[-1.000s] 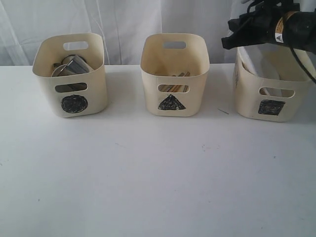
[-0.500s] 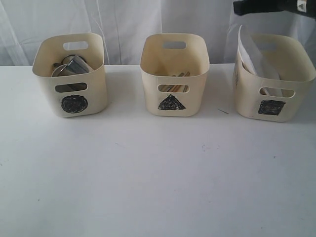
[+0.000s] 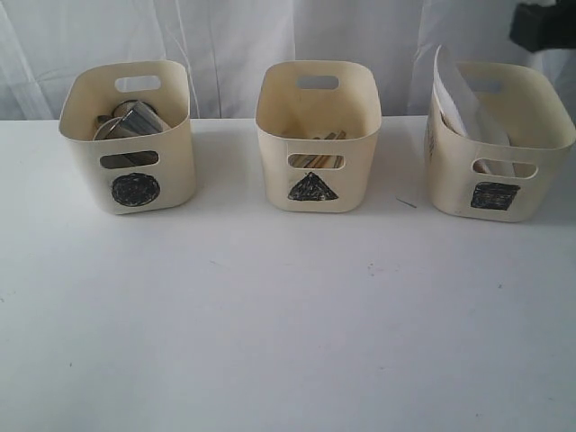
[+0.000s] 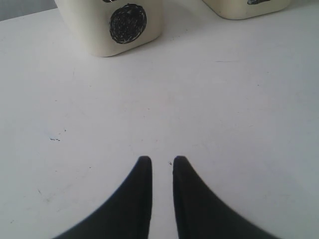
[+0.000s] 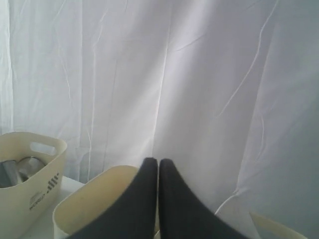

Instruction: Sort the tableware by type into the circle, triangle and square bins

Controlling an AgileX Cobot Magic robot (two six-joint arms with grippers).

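found right gripper (image 5: pixel 158 162) pressed together, its black tapered fingers meeting tip to tip with nothing pinched. noted it raised and pointed at the creased white curtain (image 5: pixel 209 74), clear of all three bins. in the exterior view, saw only a dark piece of the right arm (image 3: pixel 544 27), high above the square bin (image 3: pixel 450 184) and not touching it.

found left gripper (image 4: pixel 160 160) slightly parted, a narrow slit between smooth black fingers, nothing in it. recorded it low over the bare white table (image 4: pixel 224 114), with the circle bin (image 4: pixel 99 30) ahead of the tips and well apart.

logged three alike cream plastic tubs in a row on the table, matte, with rounded corners, flared rims and handle slots. marked each front by a black scribbled shape: circle on the left tub, triangle on the triangle bin (image 3: pixel 274 175) in the middle, square on the right.

noted shiny steel mugs (image 3: pixel 139 119) lying tilted inside the circle bin, also glimpsed from the right wrist. saw wooden chopsticks (image 3: pixel 317 161) through the triangle bin's front slot; could not make out the cutlery clearly. found the white plate (image 3: pixel 453 94) standing on edge in the square bin, leaning on the rim nearest the triangle bin and rising above it.
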